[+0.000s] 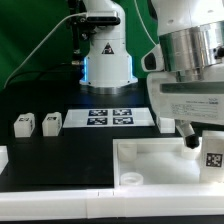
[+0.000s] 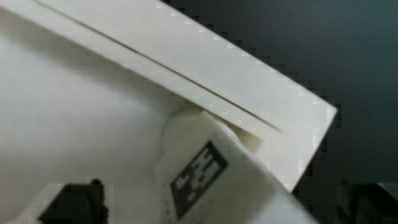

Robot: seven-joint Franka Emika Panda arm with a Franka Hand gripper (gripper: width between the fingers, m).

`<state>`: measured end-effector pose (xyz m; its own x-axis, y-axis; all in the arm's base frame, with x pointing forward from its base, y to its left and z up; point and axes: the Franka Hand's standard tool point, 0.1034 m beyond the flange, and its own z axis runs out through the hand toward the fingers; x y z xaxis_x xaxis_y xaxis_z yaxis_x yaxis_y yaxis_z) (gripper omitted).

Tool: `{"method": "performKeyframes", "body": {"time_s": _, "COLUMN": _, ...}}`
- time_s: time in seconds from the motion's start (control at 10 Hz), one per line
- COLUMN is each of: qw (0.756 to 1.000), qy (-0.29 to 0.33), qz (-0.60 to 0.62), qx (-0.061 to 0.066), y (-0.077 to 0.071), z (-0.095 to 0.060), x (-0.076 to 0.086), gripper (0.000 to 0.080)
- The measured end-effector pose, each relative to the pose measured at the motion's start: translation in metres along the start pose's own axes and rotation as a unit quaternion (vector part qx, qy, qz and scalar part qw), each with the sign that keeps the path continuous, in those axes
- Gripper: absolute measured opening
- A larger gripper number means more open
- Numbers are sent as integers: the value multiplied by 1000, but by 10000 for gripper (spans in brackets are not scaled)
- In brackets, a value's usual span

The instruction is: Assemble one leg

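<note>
One leg (image 1: 212, 157), a white block with a black-and-white tag, stands at the corner of the white tray-like tabletop (image 1: 150, 160) on the exterior view's right. My gripper (image 1: 197, 140) hangs right over it. In the wrist view the leg (image 2: 222, 170) sits between my two dark fingers (image 2: 75, 203), with the tabletop (image 2: 107, 100) behind it. The jaws stand wider than the leg: a gap shows on one side, and the other finger is close to it or touching. Two more legs (image 1: 22, 125) (image 1: 50, 123) stand on the black table at the exterior view's left.
The marker board (image 1: 110, 118) lies behind the tabletop, in front of the robot base (image 1: 108, 60). A white rail (image 1: 60, 190) runs along the table's front edge. A white part (image 1: 3, 156) shows at the exterior view's far left edge.
</note>
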<state>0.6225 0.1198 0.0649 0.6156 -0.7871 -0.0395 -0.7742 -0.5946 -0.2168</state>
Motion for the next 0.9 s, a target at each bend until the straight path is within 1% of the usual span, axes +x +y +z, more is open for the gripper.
{"method": "performKeyframes", "body": {"time_s": 0.1, "qw": 998, "qy": 4, "qz": -68, "qx": -9, "y": -4, "z": 0, "x": -1, "gripper": 649}}
{"method": "performKeyframes", "body": {"time_s": 0.2, "qw": 986, "qy": 9, "qz": -165, "qx": -17, "y": -4, "z": 0, "x": 0, "gripper": 649}}
{"method": "performKeyframes", "body": {"time_s": 0.3, "qw": 975, "qy": 12, "qz": -220, "qx": -20, "y": -4, "z": 1, "x": 1, "gripper": 649}}
{"method": "performKeyframes", "body": {"time_s": 0.4, "qw": 979, "qy": 12, "qz": -203, "qx": -19, "y": -4, "z": 1, "x": 0, "gripper": 649}}
{"method": "performKeyframes", "body": {"time_s": 0.6, "qw": 982, "qy": 12, "qz": -189, "qx": -19, "y": -4, "z": 1, "x": 1, "gripper": 392}}
{"method": "performKeyframes", "body": {"time_s": 0.7, "qw": 988, "qy": 12, "qz": -154, "qx": -22, "y": 0, "z": 1, "x": 2, "gripper": 392}}
{"method": "performKeyframes", "body": {"time_s": 0.8, "qw": 992, "qy": 15, "qz": -121, "qx": -25, "y": 2, "z": 0, "x": 4, "gripper": 344}}
{"method": "performKeyframes", "body": {"time_s": 0.9, "qw": 993, "qy": 17, "qz": -110, "qx": -27, "y": 4, "z": 0, "x": 6, "gripper": 344}}
